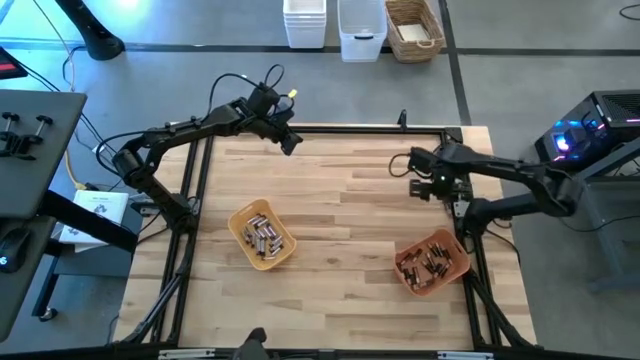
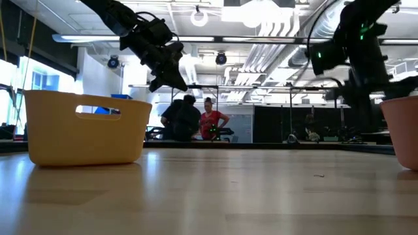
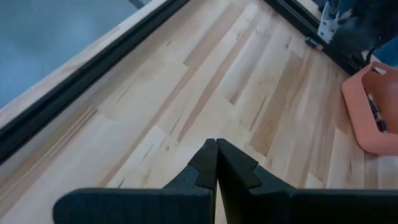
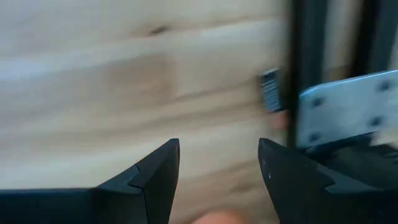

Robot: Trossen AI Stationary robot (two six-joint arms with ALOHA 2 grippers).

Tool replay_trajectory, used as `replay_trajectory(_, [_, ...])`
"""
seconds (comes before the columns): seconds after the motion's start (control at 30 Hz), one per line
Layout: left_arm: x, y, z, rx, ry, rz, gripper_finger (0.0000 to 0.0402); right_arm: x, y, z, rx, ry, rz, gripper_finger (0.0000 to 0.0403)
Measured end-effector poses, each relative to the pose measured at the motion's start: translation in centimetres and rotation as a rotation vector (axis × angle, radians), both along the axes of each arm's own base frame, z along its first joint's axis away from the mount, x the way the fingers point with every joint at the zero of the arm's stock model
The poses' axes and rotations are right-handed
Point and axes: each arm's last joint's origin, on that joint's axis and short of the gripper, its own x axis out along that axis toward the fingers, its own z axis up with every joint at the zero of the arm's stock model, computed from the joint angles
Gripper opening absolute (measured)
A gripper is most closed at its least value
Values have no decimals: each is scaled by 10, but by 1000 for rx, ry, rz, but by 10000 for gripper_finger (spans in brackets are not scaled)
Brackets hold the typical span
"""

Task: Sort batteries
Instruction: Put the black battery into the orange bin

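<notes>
The batteries (image 1: 264, 238) lie sorted in the yellow tray (image 1: 240, 222) and the orange tray (image 1: 455, 268). Beyond the orange tray, the right gripper (image 1: 415, 175) hovers with jaws apart and empty. The left gripper (image 1: 290, 143) waits near the table's far edge, jaws together.

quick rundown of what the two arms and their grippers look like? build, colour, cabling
Both arms are matte black, slim jointed links with loose black cables looping along them. The left gripper has two dark angular fingers with stepped, notched tips. The right gripper has the same wedge-shaped dark fingers. The right arm's wrist carries a small green light; a yellow tag sits near the left arm's wrist.
</notes>
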Motion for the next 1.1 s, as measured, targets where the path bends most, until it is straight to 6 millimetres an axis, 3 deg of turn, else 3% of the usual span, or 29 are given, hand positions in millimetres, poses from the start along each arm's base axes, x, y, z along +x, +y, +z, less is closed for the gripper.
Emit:
replay_trajectory(0.13, [1,1,1,14,-11,3,0,-7,-18,-19,-48,137,-110,212])
replay_trajectory(0.23, [2,2,3,29,-28,3,0,-2,-35,-26,-86,167,-43,212])
replay_trajectory(0.33, [2,2,4,36,-37,3,0,0,-45,-33,-2,200,52,212])
replay_trajectory(0.47, [2,2,3,32,-32,3,0,-5,-40,-45,173,258,148,212])
replay_trajectory(0.77, [2,2,3,35,-35,2,0,-20,-34,-75,216,168,109,211])
replay_trajectory(0.93, [2,2,3,31,-32,3,0,-22,-34,-75,262,154,158,211])
replay_trajectory(1.1, [1,1,2,19,-17,2,0,-16,-38,-62,305,156,256,211])
